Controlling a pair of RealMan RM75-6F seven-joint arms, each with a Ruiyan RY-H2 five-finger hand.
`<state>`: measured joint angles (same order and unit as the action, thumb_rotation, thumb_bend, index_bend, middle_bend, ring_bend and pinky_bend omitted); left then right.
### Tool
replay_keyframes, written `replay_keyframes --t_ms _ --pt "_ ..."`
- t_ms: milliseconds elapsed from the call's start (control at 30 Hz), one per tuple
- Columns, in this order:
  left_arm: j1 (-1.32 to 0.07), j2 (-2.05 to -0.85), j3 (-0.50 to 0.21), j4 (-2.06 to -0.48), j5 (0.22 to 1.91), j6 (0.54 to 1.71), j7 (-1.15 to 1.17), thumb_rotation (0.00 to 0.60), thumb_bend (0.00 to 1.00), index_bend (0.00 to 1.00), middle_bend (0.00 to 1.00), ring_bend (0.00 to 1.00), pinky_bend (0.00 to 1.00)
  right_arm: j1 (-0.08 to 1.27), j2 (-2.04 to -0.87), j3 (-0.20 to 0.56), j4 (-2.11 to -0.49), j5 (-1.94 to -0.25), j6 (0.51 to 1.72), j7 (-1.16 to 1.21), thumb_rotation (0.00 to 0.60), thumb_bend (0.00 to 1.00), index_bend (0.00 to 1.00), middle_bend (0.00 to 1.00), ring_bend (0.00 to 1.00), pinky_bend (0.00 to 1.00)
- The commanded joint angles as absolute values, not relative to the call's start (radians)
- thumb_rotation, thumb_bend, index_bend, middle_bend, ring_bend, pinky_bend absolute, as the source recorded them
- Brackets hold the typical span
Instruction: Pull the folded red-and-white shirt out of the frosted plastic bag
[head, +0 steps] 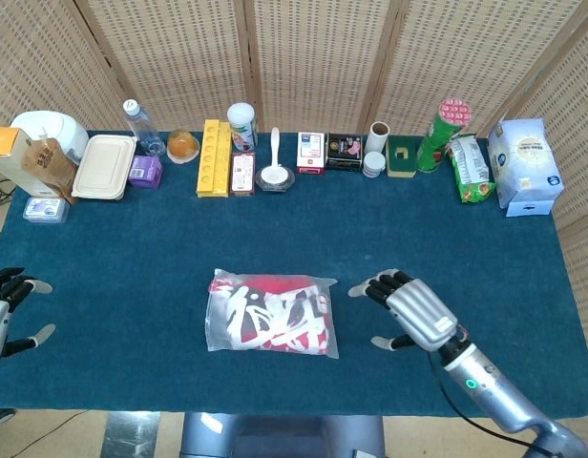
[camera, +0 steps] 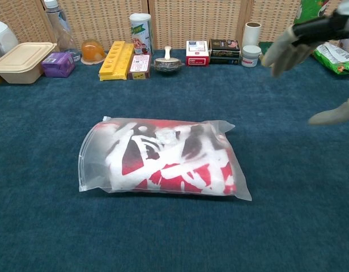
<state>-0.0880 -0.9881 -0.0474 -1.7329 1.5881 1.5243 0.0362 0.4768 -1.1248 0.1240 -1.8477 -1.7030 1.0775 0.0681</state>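
The frosted plastic bag (head: 271, 314) lies flat near the middle of the surface's (head: 132, 248) front edge, the folded red-and-white shirt (head: 275, 315) fully inside it. The right robot hand (head: 406, 307) hovers just beside the bag's right end, apart from it, fingers spread and holding nothing. The left robot hand (head: 0, 310) sits at the surface's left edge, well apart from the bag, fingers also spread and empty.

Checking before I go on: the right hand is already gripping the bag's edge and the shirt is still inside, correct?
Not quite. The right hand is open beside the frosted plastic bag, not gripping it; the head view shows bare table between them. The red-and-white shirt is indeed still inside.
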Motion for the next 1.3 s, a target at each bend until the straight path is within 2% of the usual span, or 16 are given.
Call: replay_keyframes --t_ms 33,167,267,400,700,1033,1300 --pt "-0.093 -0.986 -0.049 -1.728 1.585 1.519 0.034 0.600 0.10 0.39 0.39 0.22 0.26 0.535 -1.195 0.150 -1.868 -1.620 0.981 -0.040 0.597 0.06 0.17 0.26 0.26 0.22" --pt "-0.100 -0.986 -0.053 -1.719 1.580 1.511 0.028 0.600 0.10 0.39 0.39 0.22 0.26 0.574 -1.265 0.170 -1.876 -1.519 0.929 -0.172 0.597 0.01 0.04 0.17 0.21 0.20" --pt "-0.102 -0.986 -0.054 -1.706 1.574 1.508 0.014 0.600 0.10 0.39 0.39 0.22 0.26 0.615 -1.353 0.185 -1.872 -1.417 0.891 -0.313 0.597 0.00 0.00 0.11 0.18 0.19" --pt "-0.098 -0.985 -0.050 -1.689 1.575 1.515 -0.007 0.600 0.10 0.39 0.40 0.22 0.26 0.651 -1.446 0.186 -1.868 -1.293 0.897 -0.479 0.598 0.00 0.00 0.09 0.16 0.18" --pt "-0.078 -0.976 -0.040 -1.656 1.572 1.538 -0.050 0.600 0.10 0.39 0.39 0.22 0.26 0.711 -1.588 0.174 -1.805 -1.166 0.931 -0.644 0.597 0.00 0.00 0.07 0.15 0.17" --pt "-0.059 -0.976 -0.030 -1.636 1.567 1.556 -0.080 0.600 0.10 0.39 0.39 0.22 0.26 0.767 -1.660 0.167 -1.703 -1.041 0.947 -0.741 0.598 0.00 0.00 0.03 0.14 0.16" --pt "-0.054 -0.979 -0.028 -1.631 1.568 1.561 -0.086 0.600 0.10 0.39 0.39 0.22 0.26 0.814 -1.692 0.191 -1.570 -1.041 0.962 -0.763 0.599 0.00 0.00 0.03 0.14 0.15"
